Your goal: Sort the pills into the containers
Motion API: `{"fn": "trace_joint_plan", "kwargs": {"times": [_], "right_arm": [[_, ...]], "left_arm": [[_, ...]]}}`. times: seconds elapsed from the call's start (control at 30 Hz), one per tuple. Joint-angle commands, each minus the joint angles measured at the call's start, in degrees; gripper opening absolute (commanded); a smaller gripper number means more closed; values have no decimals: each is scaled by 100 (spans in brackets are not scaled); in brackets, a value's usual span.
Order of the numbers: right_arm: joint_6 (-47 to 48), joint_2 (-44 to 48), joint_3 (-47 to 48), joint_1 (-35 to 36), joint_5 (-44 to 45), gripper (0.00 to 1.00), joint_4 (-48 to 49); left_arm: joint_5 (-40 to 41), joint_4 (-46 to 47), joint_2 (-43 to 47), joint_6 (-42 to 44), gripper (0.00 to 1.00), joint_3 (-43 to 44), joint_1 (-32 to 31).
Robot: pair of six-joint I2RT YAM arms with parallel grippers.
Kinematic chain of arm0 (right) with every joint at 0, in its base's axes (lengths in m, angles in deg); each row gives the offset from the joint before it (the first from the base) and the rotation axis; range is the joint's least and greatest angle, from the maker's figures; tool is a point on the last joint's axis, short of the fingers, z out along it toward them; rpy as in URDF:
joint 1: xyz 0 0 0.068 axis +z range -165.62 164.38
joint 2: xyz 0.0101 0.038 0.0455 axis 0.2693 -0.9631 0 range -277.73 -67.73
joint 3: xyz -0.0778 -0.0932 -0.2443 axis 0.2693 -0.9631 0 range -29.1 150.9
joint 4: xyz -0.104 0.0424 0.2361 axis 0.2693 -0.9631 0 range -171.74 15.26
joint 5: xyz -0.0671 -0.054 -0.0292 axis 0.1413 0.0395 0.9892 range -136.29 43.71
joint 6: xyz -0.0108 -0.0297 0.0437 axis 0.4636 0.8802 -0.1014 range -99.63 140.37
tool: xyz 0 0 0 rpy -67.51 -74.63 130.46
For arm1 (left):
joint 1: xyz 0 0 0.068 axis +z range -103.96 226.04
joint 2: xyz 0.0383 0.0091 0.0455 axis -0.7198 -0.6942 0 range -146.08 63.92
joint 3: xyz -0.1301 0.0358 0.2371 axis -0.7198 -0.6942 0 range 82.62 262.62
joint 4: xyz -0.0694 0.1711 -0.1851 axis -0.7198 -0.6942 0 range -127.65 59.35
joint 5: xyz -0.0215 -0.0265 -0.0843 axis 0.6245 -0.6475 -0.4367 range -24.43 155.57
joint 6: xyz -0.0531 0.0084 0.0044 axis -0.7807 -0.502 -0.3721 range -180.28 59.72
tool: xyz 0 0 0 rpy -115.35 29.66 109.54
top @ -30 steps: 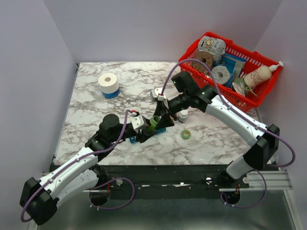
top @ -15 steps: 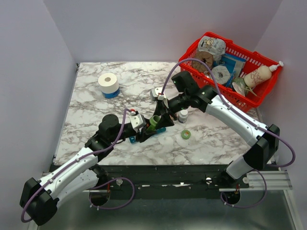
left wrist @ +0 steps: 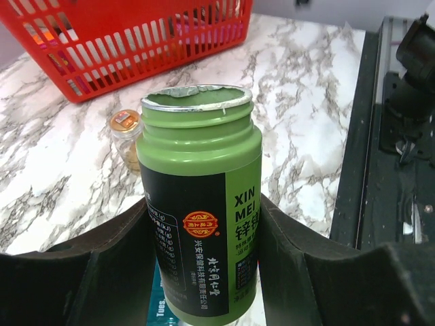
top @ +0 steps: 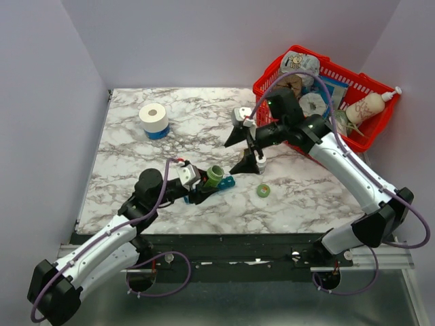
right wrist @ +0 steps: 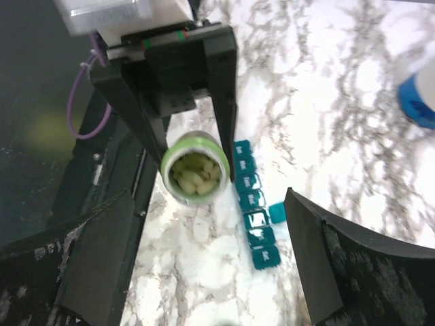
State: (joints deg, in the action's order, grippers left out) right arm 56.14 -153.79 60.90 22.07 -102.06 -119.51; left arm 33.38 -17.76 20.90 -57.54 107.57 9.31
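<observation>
The left arm (top: 102, 241) runs from its base at the lower left up and rightward, bends at a black elbow joint, and lays its wrist low, pointing right. The left gripper (top: 209, 182) is clamped on an uncapped green bottle (left wrist: 200, 204), with 1 finger (left wrist: 88, 265) pressed against each side. The right arm (top: 346, 170) rises from its base at the lower right and stretches up and leftward, its wrist angled down toward the left. The right gripper (top: 242, 151) hangs above the table with its 2 fingers (right wrist: 95, 265) spread wide apart.
</observation>
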Motion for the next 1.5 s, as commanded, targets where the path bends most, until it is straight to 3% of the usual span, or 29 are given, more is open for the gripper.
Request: {"fn": "trace_joint_plan", "kwargs": {"times": [0.0,0.2,0.3,0.33,0.43,0.7,0.8,0.83,0.93,1.03,1.07,1.1,1.17,1.3,1.37,1.47], "right_arm": [[-70,344,-33,-638,-303,100,47],[-52,844,-789,-1228,-505,100,512],[-79,924,-1115,-1395,-523,100,697],[-88,933,-1151,-1422,-558,100,724],[-131,898,-1204,-1537,-681,100,768],[-175,889,-1309,-1677,-751,100,865],[-193,889,-1318,-1712,-786,100,883],[-202,881,-1318,-1721,-786,100,883],[-245,837,-1300,-1739,-830,100,900],[-264,924,-1326,-1757,-778,100,900],[-263,951,-1388,-1774,-769,100,935],[-263,968,-1414,-1792,-769,100,970],[-307,899,-1389,-1792,-786,100,1023],[-395,872,-1309,-1800,-708,100,988],[-360,880,-1309,-1809,-690,100,988],[-308,907,-1362,-1809,-524,100,979]], "left_arm": [[-8,1591,382,-888,0,-534,166],[528,3226,523,-1899,0,-869,254],[1037,4666,523,-2707,0,-1097,429],[1221,5567,428,-2987,0,-1254,473],[1469,6775,59,-3718,0,-1335,640],[1637,8406,-461,-4606,0,-1046,878],[953,8397,-496,-4853,0,-422,887],[411,8327,-488,-4801,0,-290,896],[248,6293,-103,-3538,0,-175,1001],[-400,6007,-22,-3684,0,342,975],[-672,5232,65,-3571,0,657,957],[-605,4572,240,-2648,0,695,966],[7,3296,777,-1815,0,399,1018],[-1068,2730,226,-2435,0,1168,1064],[-1053,1366,154,-1640,0,1319,1045],[-781,256,347,-400,0,1161,1063]]}}
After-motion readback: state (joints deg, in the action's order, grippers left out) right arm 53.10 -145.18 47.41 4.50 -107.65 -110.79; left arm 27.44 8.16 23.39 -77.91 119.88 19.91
